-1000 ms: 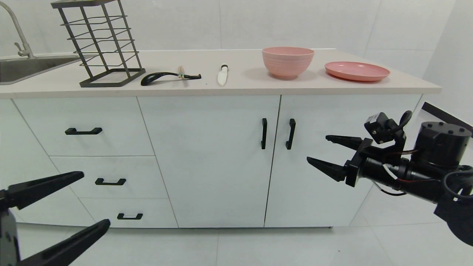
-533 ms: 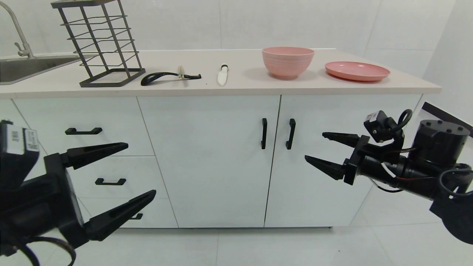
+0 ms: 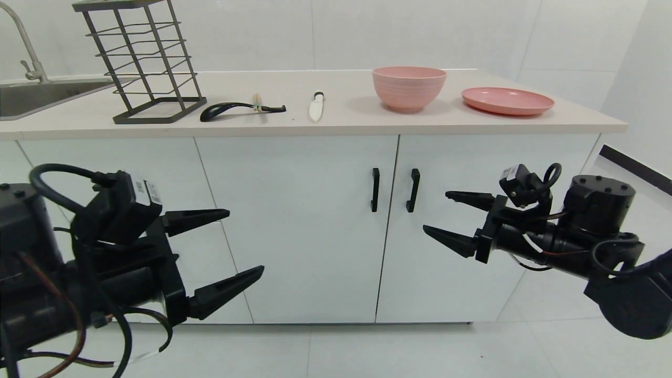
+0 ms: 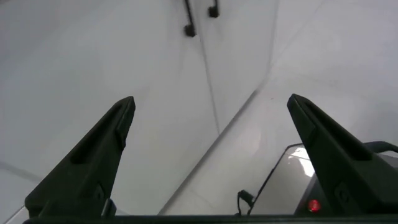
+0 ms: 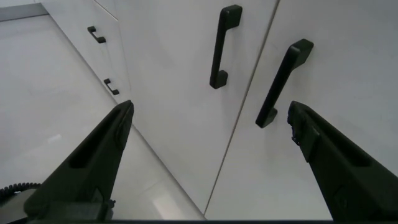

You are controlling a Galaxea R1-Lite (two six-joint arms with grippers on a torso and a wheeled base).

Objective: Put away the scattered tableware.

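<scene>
Pink bowl: deep, faintly ribbed on the outside, mouth up. It is set on the bench, right of the middle.

Pink plate: shallow and of the same colour. It is laid flat just to the right of the bowl, not touching it, near the bench's right end.

Knife: white blade, with a short black handle turned toward the wall. It is laid flat left of the bowl, well apart from it.

Black spoon: glossy, with a curved handle, its scoop turned toward the wire rack. It is laid between the rack and the knife. A thin pale piece is seen lying across the spoon's handle; what it is cannot be told.

Wire rack: black and tiered. It is stood at the left of the bench, beside the sink and its tap.

Left gripper: held low before the drawers, below bench height, and pointed toward the cabinet front. Its two black fingers are spread wide and nothing is held between them.

Right gripper: held level before the right-hand door, just right of the two door handles. Its fingers are likewise spread wide, with nothing between them. In the right wrist view both door handles are framed between the parted fingers, with the drawer pulls farther off.

Both grippers are found below the bench top, well apart from all the tableware.
</scene>
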